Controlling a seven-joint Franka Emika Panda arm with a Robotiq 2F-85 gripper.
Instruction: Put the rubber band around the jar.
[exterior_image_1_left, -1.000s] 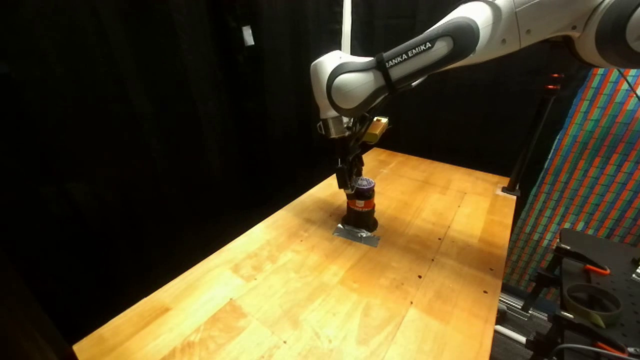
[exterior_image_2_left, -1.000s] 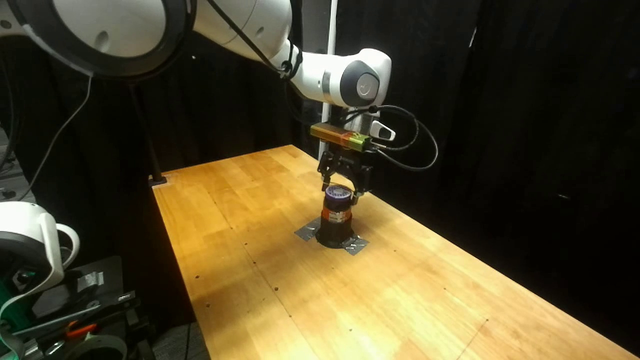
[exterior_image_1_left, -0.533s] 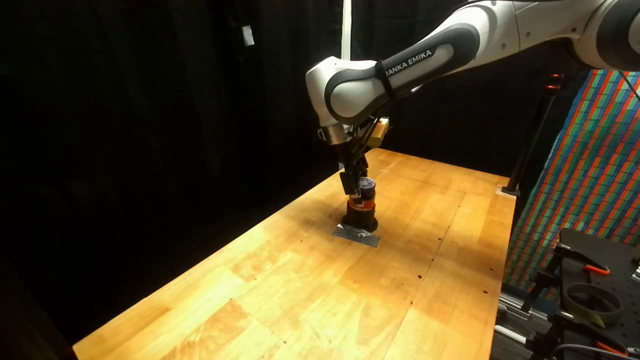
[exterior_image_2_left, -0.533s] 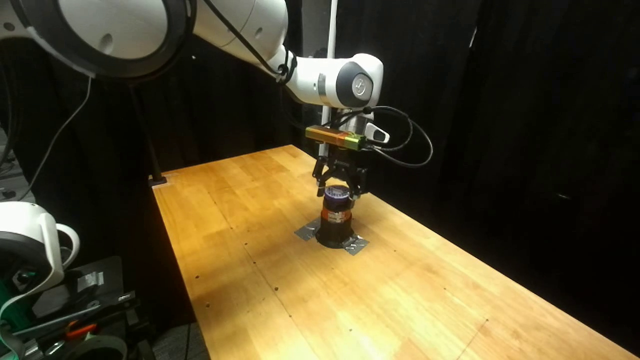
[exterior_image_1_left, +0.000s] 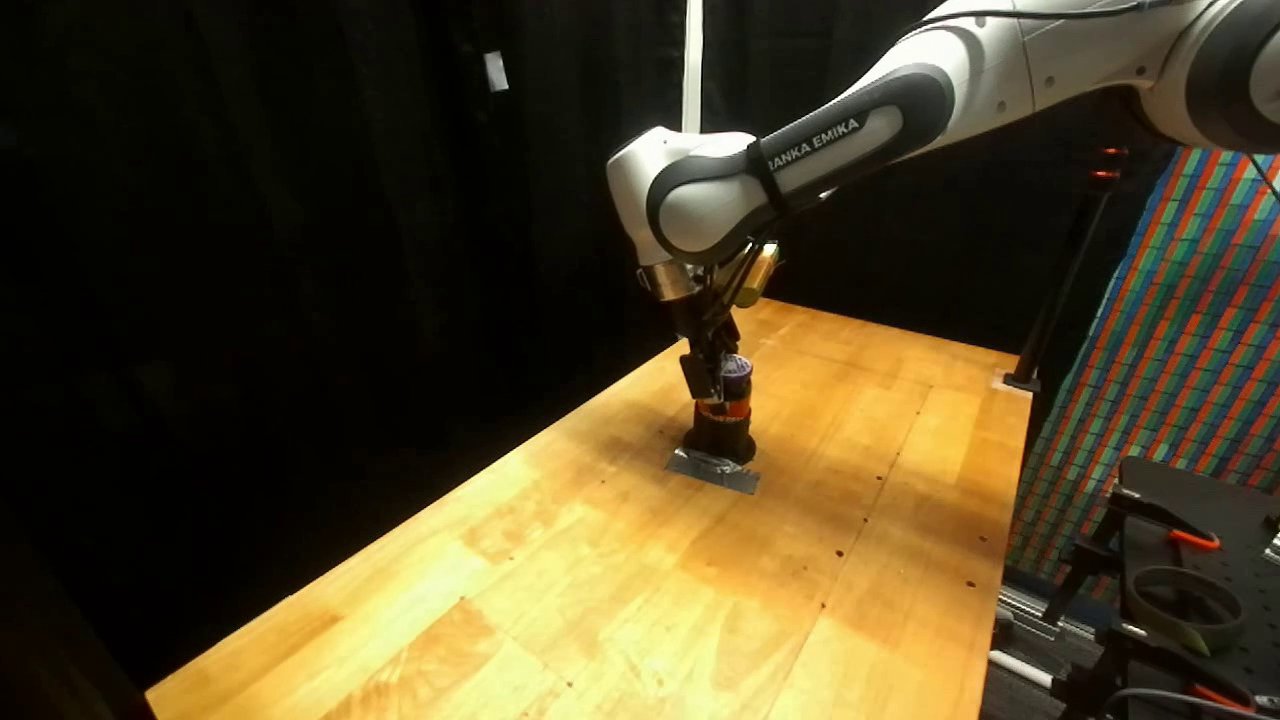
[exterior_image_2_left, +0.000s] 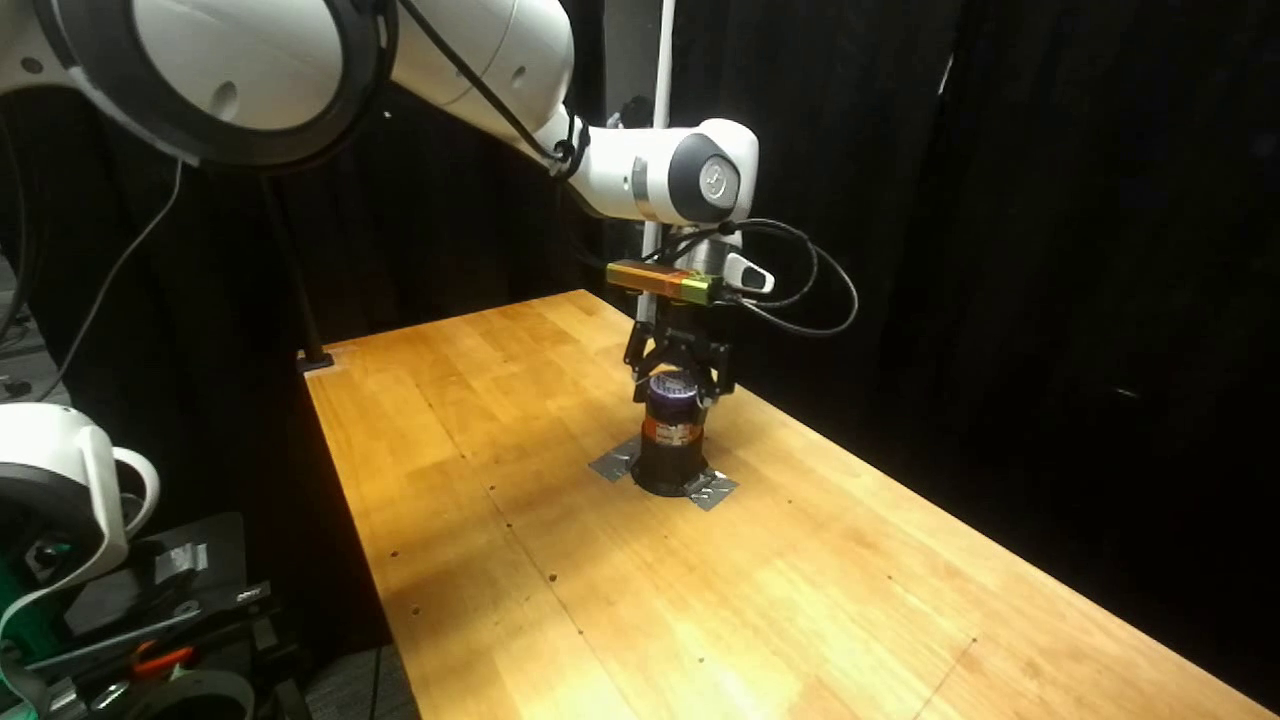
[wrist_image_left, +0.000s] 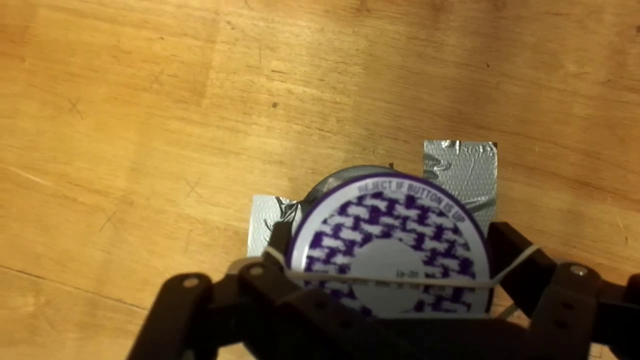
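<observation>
"The jaws are standing well apart, with the lid (wrist_image_left: 387, 240) between them. Why?"

"The fingers (wrist_image_left: 525, 280) are each carrying an end of the rubber band (wrist_image_left: 390, 279), so the gripper (exterior_image_2_left: 673, 398) is presumably holding the loop stretched to clear the jar (exterior_image_2_left: 671, 435)."

"And where is the jar standing?"

"It is standing upright on the table (wrist_image_left: 150, 125), right under the gripper; tape (wrist_image_left: 462, 170) is lying at its foot, likely anchoring it against the band's pull."

"Is the band encircling it?"

"Seemingly not yet: in the wrist view one strand is crossing over the lid, and the gripper is hiding much of the rest. Whether that strand is touching, nothing is showing clearly."
</observation>
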